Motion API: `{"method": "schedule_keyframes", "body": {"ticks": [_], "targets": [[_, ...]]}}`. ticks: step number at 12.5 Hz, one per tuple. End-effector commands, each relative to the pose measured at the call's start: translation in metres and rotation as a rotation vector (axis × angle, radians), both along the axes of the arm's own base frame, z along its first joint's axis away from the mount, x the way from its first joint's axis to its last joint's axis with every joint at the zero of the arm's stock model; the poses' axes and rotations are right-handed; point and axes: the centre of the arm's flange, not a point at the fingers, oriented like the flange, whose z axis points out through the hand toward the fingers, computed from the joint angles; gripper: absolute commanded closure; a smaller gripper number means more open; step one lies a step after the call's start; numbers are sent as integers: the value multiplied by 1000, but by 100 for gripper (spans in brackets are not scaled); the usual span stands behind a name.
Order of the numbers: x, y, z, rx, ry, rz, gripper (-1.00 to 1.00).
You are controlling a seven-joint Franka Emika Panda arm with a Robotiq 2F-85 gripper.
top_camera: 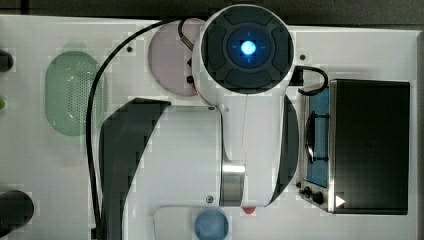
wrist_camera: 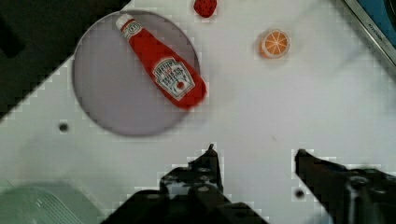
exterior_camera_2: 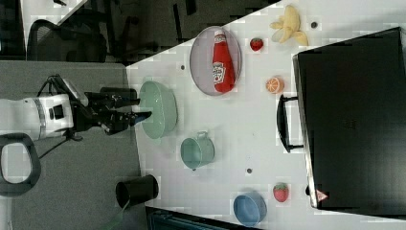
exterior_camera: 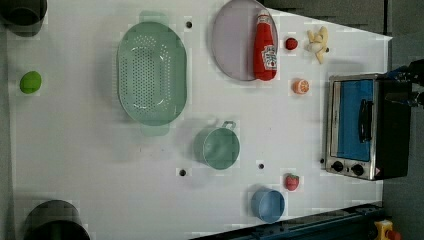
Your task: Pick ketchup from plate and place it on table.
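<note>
**Entry: ketchup on plate, awaiting pick-up**

Step in hand (judged): the approach. The gripper [wrist_camera: 254, 161] stands apart from the plate [wrist_camera: 100, 100], its fingers parted to a moderate gap with nothing between them. To do the pick well, bring the gripper over the widest part of the bottle's body, turn the wrist so the fingers straddle the bottle across its width, and come down until the pads bracket the sides without scraping the plate. Close on the labelled body, not the tapering neck, since a grip there would likely slip. Lift clear of the rim before carrying it out to bare table [wrist_camera: 261, 107].

Item: ketchup [wrist_camera: 161, 70]. A red squeeze bottle with a white cap and a white label bearing green and red marks. It lies flat on its side, label up.

Location, relative to the plate: the bottle rests along one side of the plate, cap near the rim, its base reaching that rim or slightly over it.

Neighbours, relative to the plate: a strawberry [wrist_camera: 205, 7] just beyond the rim near the cap; an orange slice [wrist_camera: 274, 44] farther off on the same side; a green perforated basket [exterior_camera: 151, 73] on the opposite side.
</note>
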Motion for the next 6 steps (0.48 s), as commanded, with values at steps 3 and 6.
{"method": "schedule_keyframes", "body": {"ticks": [3, 6], "targets": [[-66, -11, 22, -14, 74, -57, -99], [-64, -12, 22, -13, 67, -59, -100]]}}
